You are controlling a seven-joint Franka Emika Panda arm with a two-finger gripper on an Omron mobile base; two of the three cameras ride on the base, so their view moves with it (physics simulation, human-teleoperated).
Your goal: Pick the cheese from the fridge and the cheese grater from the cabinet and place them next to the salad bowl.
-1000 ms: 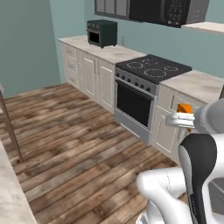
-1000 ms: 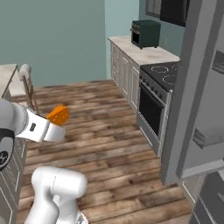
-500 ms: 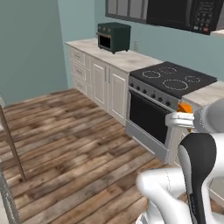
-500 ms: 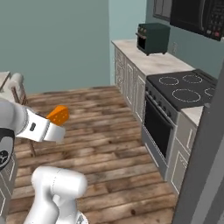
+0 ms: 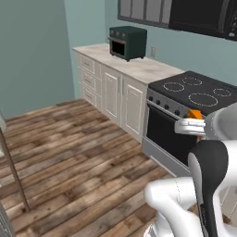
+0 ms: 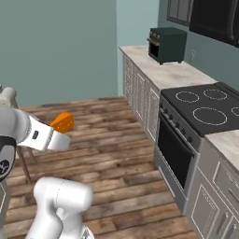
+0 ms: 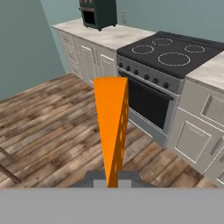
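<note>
The cheese [image 7: 111,127] is a bright orange wedge, and my gripper [image 7: 113,178] is shut on its narrow end in the hand view. Held in the air over the wooden floor, the wedge points toward the stove. In the left base view the cheese [image 5: 194,114] peeks out above the white hand [image 5: 189,126] in front of the oven. In the right base view the cheese [image 6: 63,122] sits at the tip of the hand [image 6: 55,136], left of the stove. The fridge, cheese grater, cabinet and salad bowl are out of view.
A black-topped stove [image 6: 200,109] with an oven door stands ahead between marble counters [image 5: 139,67]. A dark green toaster oven [image 5: 127,42] sits on the far counter. White drawer units [image 7: 205,127] lie to the stove's right. A thin chair leg [image 5: 14,173] stands at left over wooden floor [image 5: 78,152].
The whole picture has shifted as the base moved: the grey fridge side has left the right base view and the stove has come closer. The cheese stays gripped.
</note>
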